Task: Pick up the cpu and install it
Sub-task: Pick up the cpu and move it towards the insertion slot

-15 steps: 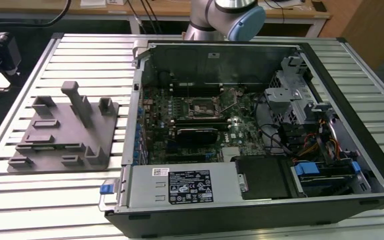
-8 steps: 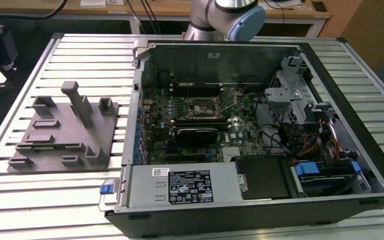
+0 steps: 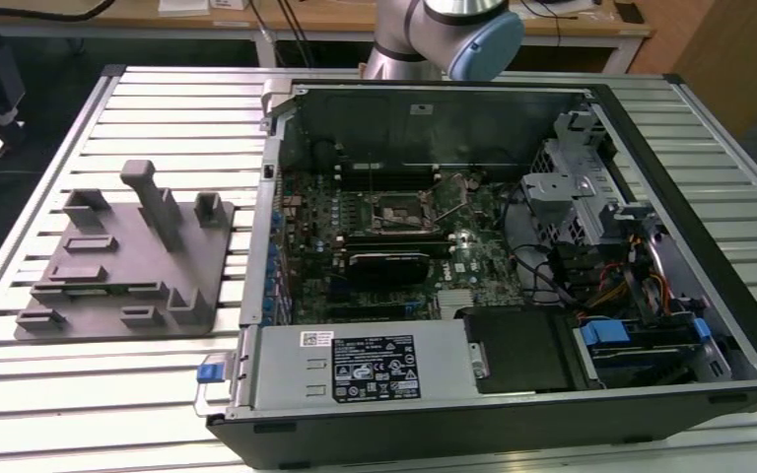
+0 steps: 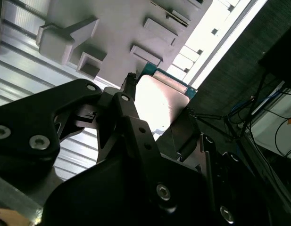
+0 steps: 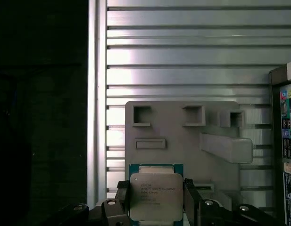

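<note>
The hand (image 5: pixel 156 201) was closed on the cpu (image 5: pixel 155 190), one finger (image 5: pixel 190 197) pressing each of two opposite edges. In the first wrist view the chip's silvery top faced the camera, its sides square to the slats of the table (image 5: pixel 183 52). It was nearly square, so no long axis showed. Behind it lay the grey fixture (image 5: pixel 183 141). In the exterior view the computer case (image 3: pixel 589 148) stood open.

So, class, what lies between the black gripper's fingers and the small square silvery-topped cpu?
Nothing: in the first wrist view the gripper clamps the cpu directly, its fingers against opposite edges.
</note>
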Robot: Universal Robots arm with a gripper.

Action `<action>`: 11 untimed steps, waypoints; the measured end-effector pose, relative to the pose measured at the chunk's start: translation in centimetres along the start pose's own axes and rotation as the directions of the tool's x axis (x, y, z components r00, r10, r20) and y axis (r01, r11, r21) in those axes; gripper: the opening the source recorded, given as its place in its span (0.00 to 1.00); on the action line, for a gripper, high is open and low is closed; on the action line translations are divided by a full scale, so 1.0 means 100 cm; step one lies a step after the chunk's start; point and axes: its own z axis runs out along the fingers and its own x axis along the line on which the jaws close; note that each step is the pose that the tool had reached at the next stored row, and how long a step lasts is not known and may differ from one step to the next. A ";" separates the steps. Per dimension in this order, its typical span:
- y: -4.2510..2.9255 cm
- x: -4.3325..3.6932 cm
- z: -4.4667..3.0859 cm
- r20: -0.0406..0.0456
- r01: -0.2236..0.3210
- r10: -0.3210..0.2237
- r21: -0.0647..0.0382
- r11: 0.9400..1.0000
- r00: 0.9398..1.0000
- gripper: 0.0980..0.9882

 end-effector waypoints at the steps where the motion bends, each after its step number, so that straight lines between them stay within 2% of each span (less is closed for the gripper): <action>1: 0.0001 0.0000 -0.0018 0.000 0.000 0.000 0.000 1.000 1.000 0.50; 11: 0.0013 0.0000 -0.0189 0.001 0.000 0.000 0.000 1.000 1.000 0.50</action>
